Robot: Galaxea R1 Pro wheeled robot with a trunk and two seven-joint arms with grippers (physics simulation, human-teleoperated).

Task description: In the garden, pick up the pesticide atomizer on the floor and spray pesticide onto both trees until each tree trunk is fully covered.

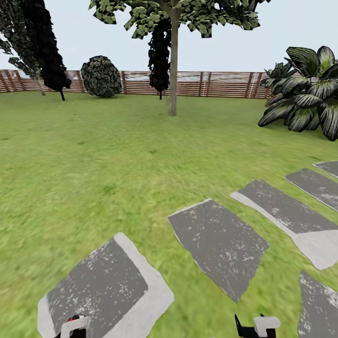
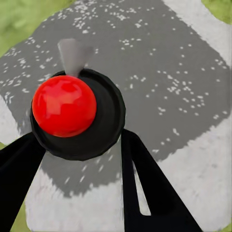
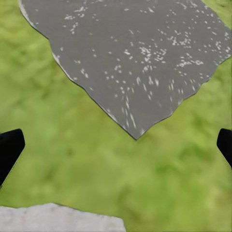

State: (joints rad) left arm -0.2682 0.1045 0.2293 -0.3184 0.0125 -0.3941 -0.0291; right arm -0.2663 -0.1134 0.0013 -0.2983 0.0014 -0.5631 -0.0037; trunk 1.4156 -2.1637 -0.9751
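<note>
While the pesticide atomizer [image 2: 72, 113] is gripped between the left gripper [image 2: 77, 159] fingers above a paving slab [image 2: 169, 87], the right gripper [image 3: 116, 145] fingers are spread wide over grass, holding nothing. A slip of the round bottle during travel is judged possible. The tree trunk [image 1: 173, 70] stands well ahead across the lawn [image 1: 94, 155]; spray released from here would likely fall short.

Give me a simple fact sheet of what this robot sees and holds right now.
Place: lawn with slat fence
Ahead: tree trunk, pale and bare
Ground nearby: grey stepping stones
Left gripper: shut on the pesticide atomizer, red top facing the camera
Right gripper: open, over grass beside a stone
Spray on trunk: none visible
</note>
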